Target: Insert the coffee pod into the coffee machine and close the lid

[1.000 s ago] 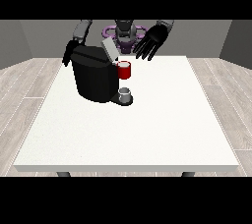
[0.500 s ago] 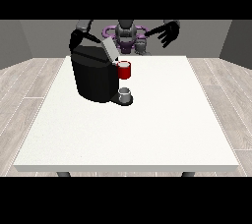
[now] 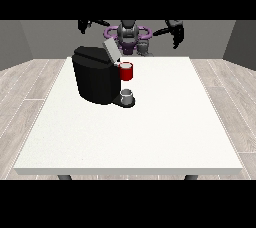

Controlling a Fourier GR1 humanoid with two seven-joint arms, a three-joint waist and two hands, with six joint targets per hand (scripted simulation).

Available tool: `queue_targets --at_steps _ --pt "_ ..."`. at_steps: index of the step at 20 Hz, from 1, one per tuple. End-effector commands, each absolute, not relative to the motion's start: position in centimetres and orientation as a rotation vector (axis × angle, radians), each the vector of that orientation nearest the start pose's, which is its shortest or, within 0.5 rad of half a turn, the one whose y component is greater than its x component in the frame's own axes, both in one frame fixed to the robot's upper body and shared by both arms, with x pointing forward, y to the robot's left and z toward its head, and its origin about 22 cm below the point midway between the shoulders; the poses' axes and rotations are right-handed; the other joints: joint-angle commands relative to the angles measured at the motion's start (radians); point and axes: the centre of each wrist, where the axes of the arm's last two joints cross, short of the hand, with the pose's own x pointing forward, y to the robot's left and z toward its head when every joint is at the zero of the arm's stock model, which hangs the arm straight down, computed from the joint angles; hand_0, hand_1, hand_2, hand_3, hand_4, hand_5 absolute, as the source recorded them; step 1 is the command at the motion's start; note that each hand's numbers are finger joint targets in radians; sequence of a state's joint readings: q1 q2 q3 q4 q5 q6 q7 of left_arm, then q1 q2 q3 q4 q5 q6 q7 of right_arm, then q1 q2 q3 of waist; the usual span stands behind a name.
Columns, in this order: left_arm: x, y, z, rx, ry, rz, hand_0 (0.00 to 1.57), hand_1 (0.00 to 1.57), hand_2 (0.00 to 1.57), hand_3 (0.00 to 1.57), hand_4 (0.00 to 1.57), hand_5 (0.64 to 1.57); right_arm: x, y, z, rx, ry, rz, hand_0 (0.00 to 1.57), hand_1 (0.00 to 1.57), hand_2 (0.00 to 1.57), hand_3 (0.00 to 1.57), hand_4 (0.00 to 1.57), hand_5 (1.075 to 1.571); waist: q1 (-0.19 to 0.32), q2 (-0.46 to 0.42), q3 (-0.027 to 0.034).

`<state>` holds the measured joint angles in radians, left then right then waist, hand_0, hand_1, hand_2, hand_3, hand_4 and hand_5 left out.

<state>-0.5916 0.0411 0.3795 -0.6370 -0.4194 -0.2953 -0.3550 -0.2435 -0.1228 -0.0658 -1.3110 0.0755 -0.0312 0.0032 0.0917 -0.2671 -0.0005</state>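
The black coffee machine (image 3: 97, 78) stands on the white table (image 3: 150, 132), left of centre. Its grey lid (image 3: 111, 50) tilts up at the top, open. A red thing at the machine (image 3: 126, 71) sits at its front right. A small grey thing (image 3: 128, 96) rests on the machine's base below it. Another grey thing (image 3: 144, 47) stands at the far table edge beside the robot's torso; I cannot tell it for the pod. The hand at the view's left (image 3: 85, 24) is raised high behind the machine. The hand at the view's right (image 3: 176, 33) hangs in the air with relaxed fingers, holding nothing.
The robot's torso (image 3: 129, 36) is behind the far table edge. The table's white surface runs from the machine to the near and right edges.
Both hands have lifted away from the machine, the view's left one moving up and inward, the other outward to the right. The lid now shows tilted up above the machine's top.
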Motion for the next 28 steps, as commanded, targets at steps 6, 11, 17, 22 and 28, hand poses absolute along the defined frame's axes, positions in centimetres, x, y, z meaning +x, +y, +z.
queue_targets --at_steps 6,11,17,22,28 --pt "35.1 22.4 -3.9 -0.211 -1.494 -0.358 0.0 0.0 0.0 0.0 0.43 1.571 33.0 -27.0 2.8 -0.247 -1.558 0.06 0.0 0.0 0.0 0.0 0.0 1.571 0.121 0.058 0.001" --pt "34.1 21.3 -3.7 -0.214 -1.526 -0.365 0.0 0.0 0.0 0.0 0.4 1.571 34.6 -28.9 3.6 -0.144 -1.497 0.01 0.0 0.0 0.0 0.0 0.0 1.571 0.137 0.081 0.001" --pt "32.8 22.1 -2.6 -0.147 -1.546 -0.343 0.0 0.0 0.0 0.0 0.36 1.571 36.1 -29.1 5.2 -0.101 -1.457 -0.029 0.0 0.0 0.0 0.0 0.18 1.571 0.126 0.121 0.0007" --pt "32.6 21.7 -0.3 -0.139 -1.586 -0.331 0.0 0.0 0.0 0.0 0.32 1.571 37.4 -28.0 6.0 -0.112 -1.49 0.039 0.0 0.0 0.0 0.0 0.0 1.571 0.122 0.181 0.0008" --pt "30.6 23.6 -0.5 -0.139 -1.682 -0.308 0.0 0.0 0.0 0.0 0.35 1.571 37.8 -26.2 5.3 -0.048 -1.535 0.089 0.0 0.0 0.0 0.0 0.0 1.571 0.107 0.251 0.0005"
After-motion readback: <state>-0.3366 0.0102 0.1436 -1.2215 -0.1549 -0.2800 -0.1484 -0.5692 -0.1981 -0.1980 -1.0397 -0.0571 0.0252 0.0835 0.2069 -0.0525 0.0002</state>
